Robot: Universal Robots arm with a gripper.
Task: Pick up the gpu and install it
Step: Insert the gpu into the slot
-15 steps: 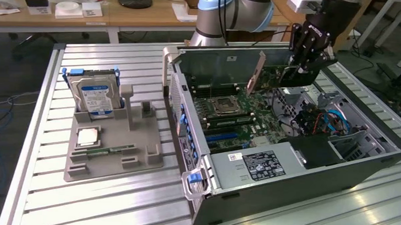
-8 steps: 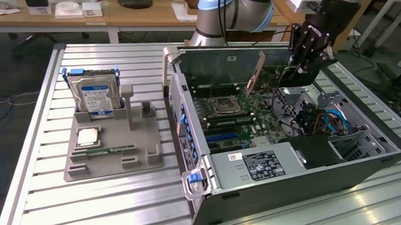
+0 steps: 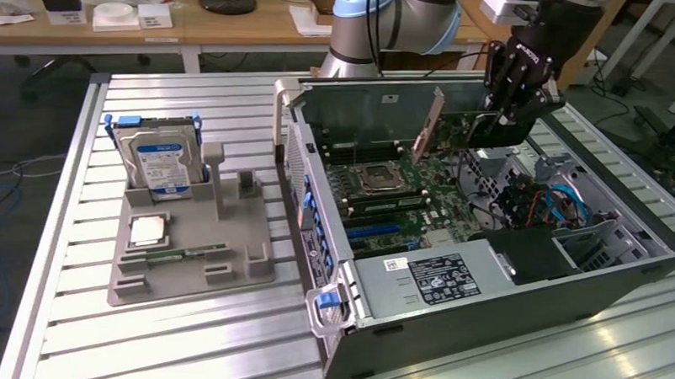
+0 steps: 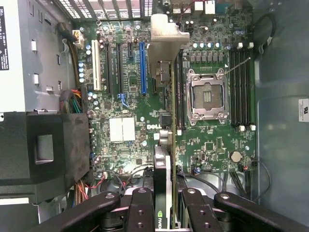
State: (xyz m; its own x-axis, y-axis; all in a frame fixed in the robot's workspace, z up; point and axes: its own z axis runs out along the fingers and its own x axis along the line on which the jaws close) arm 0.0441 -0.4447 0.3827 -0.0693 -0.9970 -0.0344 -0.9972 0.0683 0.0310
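The jaws of the gripper (image 4: 161,205) are clenched on the gpu (image 4: 163,159). In the wrist view the black fingers (image 4: 140,208) press on both sides of the card, and we see the card from its thin edge. The edge is dark with a little green logo, and at the far end there is a pale, shiny metal plate bent like a step.

In the exterior view the gripper (image 3: 507,111) holds the gpu (image 3: 457,130) upright over the open computer case (image 3: 502,305). The card is thin and flat, with a reddish-brown strip at the end away from the jaws.

So the picking up is done. I think the putting in is not done yet, because the card seems to hang above the green board (image 4: 125,96) and not sit down in it. It lines up close beside the long blue slot (image 4: 142,67) and the square metal chip socket (image 4: 206,94). I cannot tell if its lower edge touches anything.

The case is a dark grey metal box lying on its side, full of wires and small round parts.

Well apart, toward the exterior view's left, a grey plastic holder (image 3: 233,274) sits on the counter (image 3: 66,231), which is made of long silver ridged bars. A boxy hard drive (image 3: 159,162) with a blue and white label stands in the holder, and a slim green memory stick (image 3: 189,256) lies flat in it
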